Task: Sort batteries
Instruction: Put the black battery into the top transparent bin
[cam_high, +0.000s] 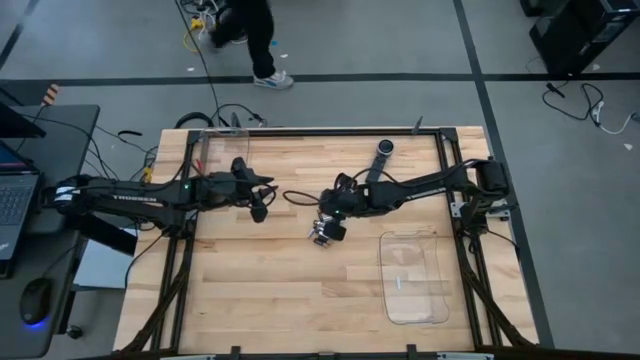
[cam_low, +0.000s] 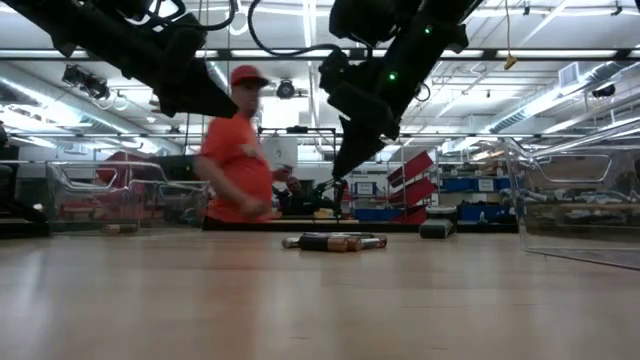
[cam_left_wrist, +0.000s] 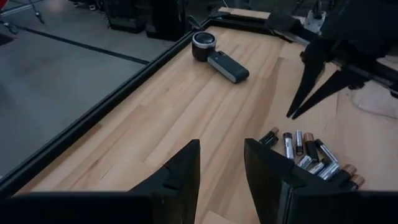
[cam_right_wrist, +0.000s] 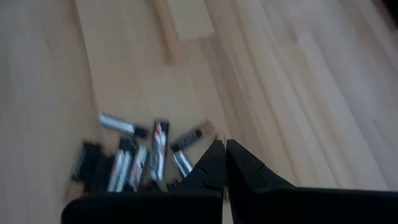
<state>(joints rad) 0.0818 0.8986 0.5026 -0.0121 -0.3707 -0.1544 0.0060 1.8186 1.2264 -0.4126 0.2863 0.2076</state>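
From the front edge of the pale wooden plank table (cam_high: 270, 300), the first thing to meet the eye is a clear plastic tray (cam_high: 412, 277) on the right-hand side, with one small pale item lying in it, too small to name. Past it, around the middle of the table, lies the heap of small cylindrical batteries, some silvery and some black with copper ends (cam_left_wrist: 308, 155), all flat on the wood and touching or crossing one another.

The right gripper (cam_right_wrist: 222, 148) hangs just over the edge of that heap, its dark pointed fingers pinched together with nothing between them. The left gripper (cam_left_wrist: 221, 165) waits close by on the other side of the pile, its two fingers parted and empty, clear of the batteries.

To my eye the step in hand is singling out one battery. The tips would need to spread before going down, and it looks wise to choose a cell on the outside of the cluster, straddle it across its short width and close on its middle, so the neighbours are not dragged along.

Further back near the far rail rests a long grey and black remote-like device with a round head (cam_left_wrist: 216, 55). Beyond the table a person in an orange shirt and red cap (cam_low: 238, 150) walks by.
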